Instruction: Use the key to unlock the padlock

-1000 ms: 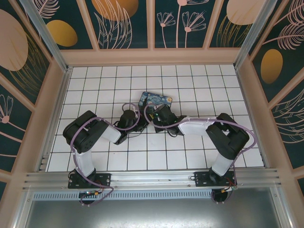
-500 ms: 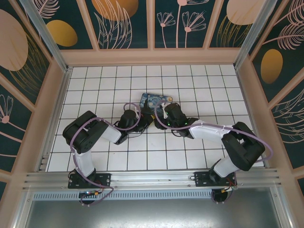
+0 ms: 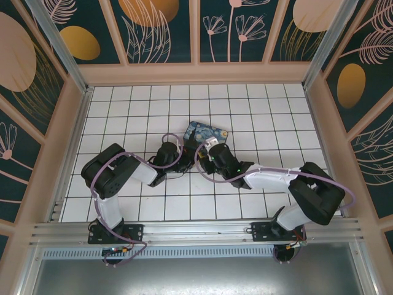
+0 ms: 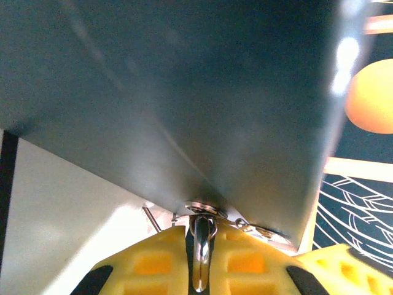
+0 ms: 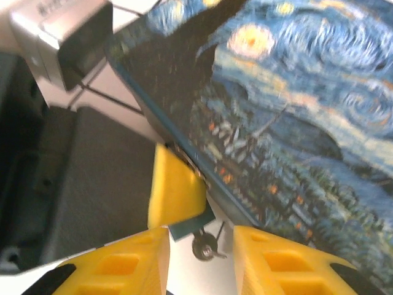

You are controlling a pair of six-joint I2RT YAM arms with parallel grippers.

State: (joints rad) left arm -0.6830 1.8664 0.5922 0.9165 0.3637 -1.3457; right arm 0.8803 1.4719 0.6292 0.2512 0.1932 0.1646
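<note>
In the left wrist view my left gripper (image 4: 202, 230) is shut on the silvery shackle (image 4: 201, 261) of the padlock, right under the metal hasp of the box. The right wrist view shows a corner of the padlock's blue body (image 5: 191, 222) below the left arm's yellow finger (image 5: 175, 190). The small dark key (image 5: 207, 246) with its round head hangs from that body. My right gripper (image 5: 199, 233) is open, its yellow fingers either side of the key without touching it. In the top view both grippers, left (image 3: 184, 152) and right (image 3: 206, 149), meet at the near edge of the box.
The blue-and-yellow painted box (image 3: 207, 131) lies on the white tiled floor (image 3: 258, 110) just beyond the grippers; its painted lid (image 5: 295, 104) shows close up. Wooden patterned walls ring the floor. Purple cables loop over both wrists.
The right gripper has opened and let go of the key. Its arm swung, the elbow moving right and nearer. The painted box shifted a little to the right. The left arm kept still.
</note>
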